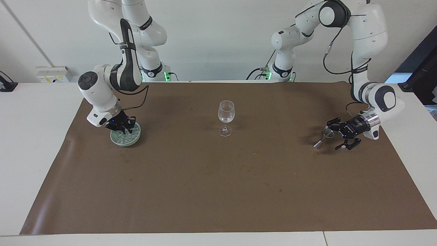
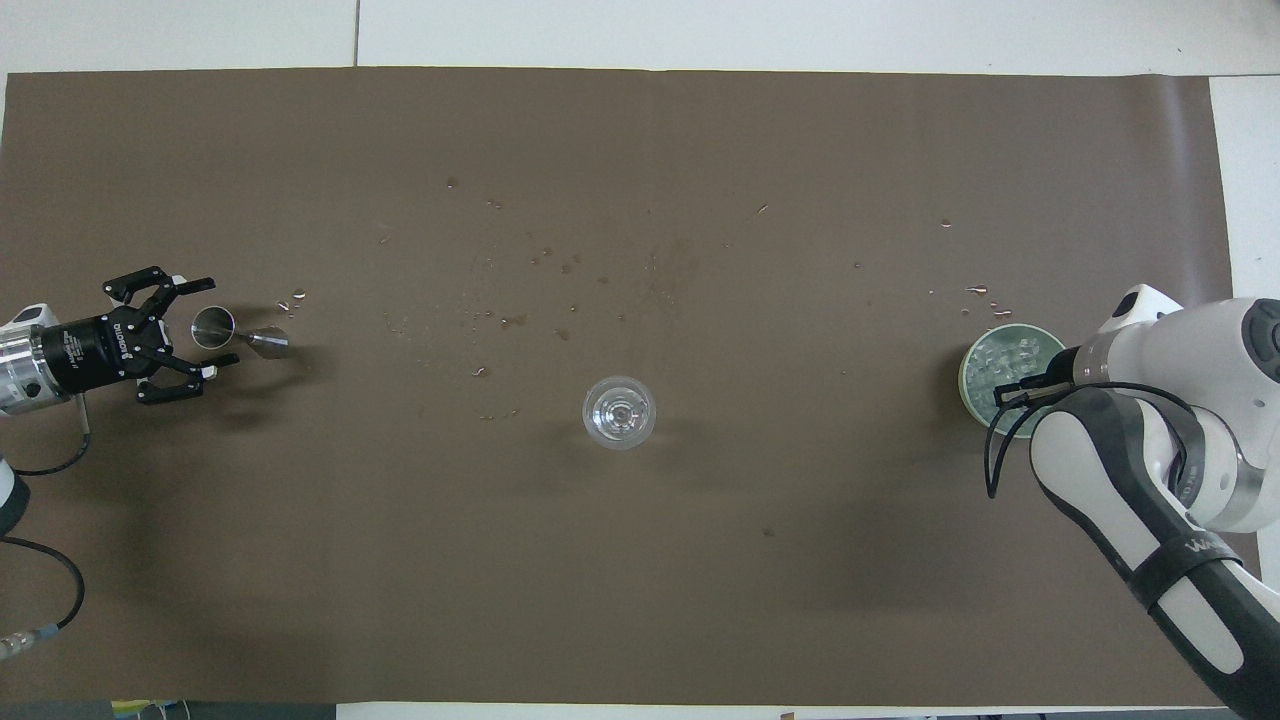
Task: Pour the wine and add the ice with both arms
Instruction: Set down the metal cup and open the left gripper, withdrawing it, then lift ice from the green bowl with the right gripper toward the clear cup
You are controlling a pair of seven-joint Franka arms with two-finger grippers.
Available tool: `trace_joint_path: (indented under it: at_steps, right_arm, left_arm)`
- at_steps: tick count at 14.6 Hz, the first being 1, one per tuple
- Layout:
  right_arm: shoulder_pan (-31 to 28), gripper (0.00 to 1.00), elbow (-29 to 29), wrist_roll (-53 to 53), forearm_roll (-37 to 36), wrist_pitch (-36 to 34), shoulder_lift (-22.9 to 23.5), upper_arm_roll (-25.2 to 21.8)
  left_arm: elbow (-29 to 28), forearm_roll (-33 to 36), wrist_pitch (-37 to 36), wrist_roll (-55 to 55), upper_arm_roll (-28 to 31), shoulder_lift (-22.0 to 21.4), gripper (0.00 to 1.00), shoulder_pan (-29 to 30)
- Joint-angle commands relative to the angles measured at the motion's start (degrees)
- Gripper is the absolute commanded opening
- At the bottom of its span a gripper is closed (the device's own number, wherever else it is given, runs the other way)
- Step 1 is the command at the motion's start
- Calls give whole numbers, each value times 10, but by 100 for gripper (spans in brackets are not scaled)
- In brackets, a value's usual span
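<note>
Many ice [image 1: 127,135] cubes under partly closed right end effector [image 1: 123,130], left end effector [image 1: 338,134] spread wide, empty.
</note>
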Motion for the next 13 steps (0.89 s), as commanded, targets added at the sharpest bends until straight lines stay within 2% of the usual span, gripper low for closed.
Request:
trace_joint_path:
  at_steps: [1,4,7,9,11,13]
  right_arm:
    - [-1,0,30,-9,11,-19,-10,4]
    - [0,0,111,22,11,-122,-13,8]
    - [1,0,214,101,12,-216,-7,55]
    - [7,0,282,180,11,-269,-2,108]
    - [49,0,347,256,11,-298,19,126]
    - [123,0,370,349,11,-287,32,127]
  left_arm:
    - [38,96,11,3,0,-12,100,4]
    - [107,249,-1,3,0,-13,100,-6]
    - [134,309,-5,6,-4,-46,100,-20]
    - [150,367,1,-4,-1,-69,100,-70]
    - [155,457,-7,2,-3,-97,100,-111]
    - [155,492,-10,23,-6,-122,100,-133]
